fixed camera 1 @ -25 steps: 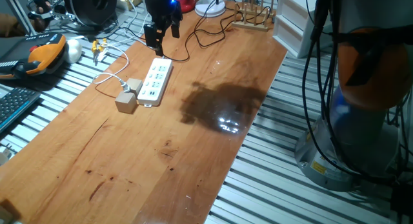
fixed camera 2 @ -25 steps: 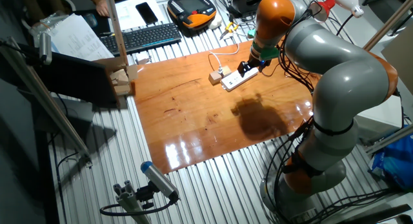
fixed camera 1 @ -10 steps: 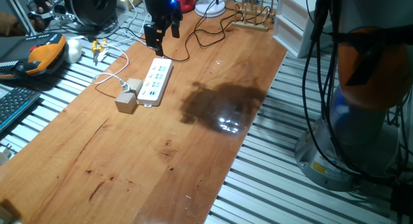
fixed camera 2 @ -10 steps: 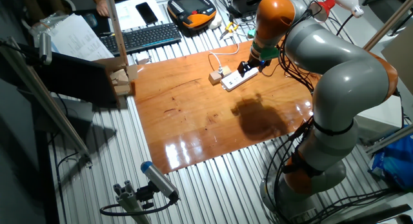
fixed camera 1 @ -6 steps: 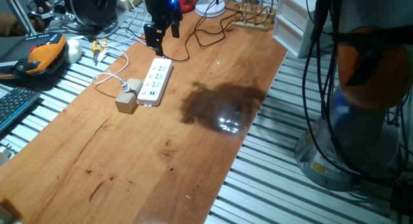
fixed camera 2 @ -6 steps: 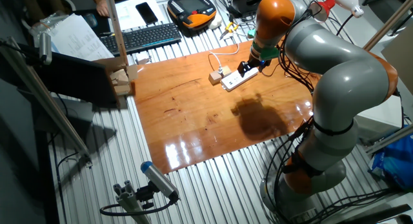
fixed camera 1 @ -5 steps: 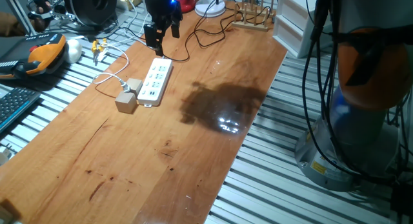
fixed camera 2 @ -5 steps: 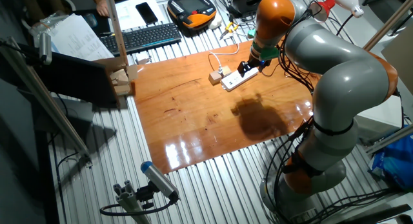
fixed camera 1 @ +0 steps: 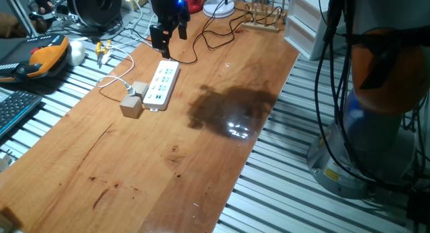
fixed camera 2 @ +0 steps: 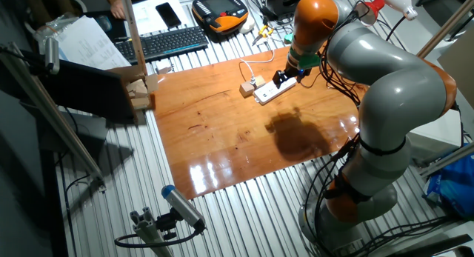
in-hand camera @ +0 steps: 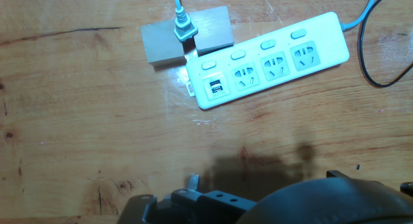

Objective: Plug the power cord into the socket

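The socket is a long white power strip lying on the wooden table, also seen as the socket and the socket. The power cord loops to the strip's left. Its small plug rests between two tan blocks, beside the strip's end and not in any outlet. My gripper hangs above the strip's far end, open and empty. The gripper is apart from the cord. In the hand view only its dark body shows along the bottom edge.
A thin black cable runs from the strip's far end across the back of the table; the same black cable curves at the right. An orange pendant, a keyboard and a wooden rack lie around the table.
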You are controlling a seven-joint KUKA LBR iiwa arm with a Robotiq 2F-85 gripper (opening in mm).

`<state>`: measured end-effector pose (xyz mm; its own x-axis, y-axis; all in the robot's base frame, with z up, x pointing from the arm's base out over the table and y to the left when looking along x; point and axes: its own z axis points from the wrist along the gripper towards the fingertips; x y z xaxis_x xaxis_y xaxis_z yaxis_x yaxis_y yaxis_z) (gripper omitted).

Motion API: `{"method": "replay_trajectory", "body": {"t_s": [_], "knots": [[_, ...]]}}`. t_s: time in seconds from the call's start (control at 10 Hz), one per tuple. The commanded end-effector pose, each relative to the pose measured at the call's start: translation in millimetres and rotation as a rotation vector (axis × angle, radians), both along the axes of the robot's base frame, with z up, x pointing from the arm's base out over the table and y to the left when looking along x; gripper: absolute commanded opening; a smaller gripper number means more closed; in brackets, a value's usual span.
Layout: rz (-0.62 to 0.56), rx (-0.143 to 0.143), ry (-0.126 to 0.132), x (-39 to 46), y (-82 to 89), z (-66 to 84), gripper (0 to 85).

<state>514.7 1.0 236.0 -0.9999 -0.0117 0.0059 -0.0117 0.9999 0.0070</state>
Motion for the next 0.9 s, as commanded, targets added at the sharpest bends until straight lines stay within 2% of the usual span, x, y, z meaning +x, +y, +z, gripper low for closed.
{"method": "replay_trajectory", "body": {"t_s": [0.0,0.5,0.7,0.8], "knots": [[0.280,-0.033,0.269,0.2,-0.3,-0.1,0.0],[0.280,-0.033,0.269,0.1,-0.3,-0.1,0.0],[0.287,-0.029,0.248,-1.7,-0.8,0.3,0.0],[0.288,-0.028,0.248,-1.7,-0.8,0.5,0.0]]}}
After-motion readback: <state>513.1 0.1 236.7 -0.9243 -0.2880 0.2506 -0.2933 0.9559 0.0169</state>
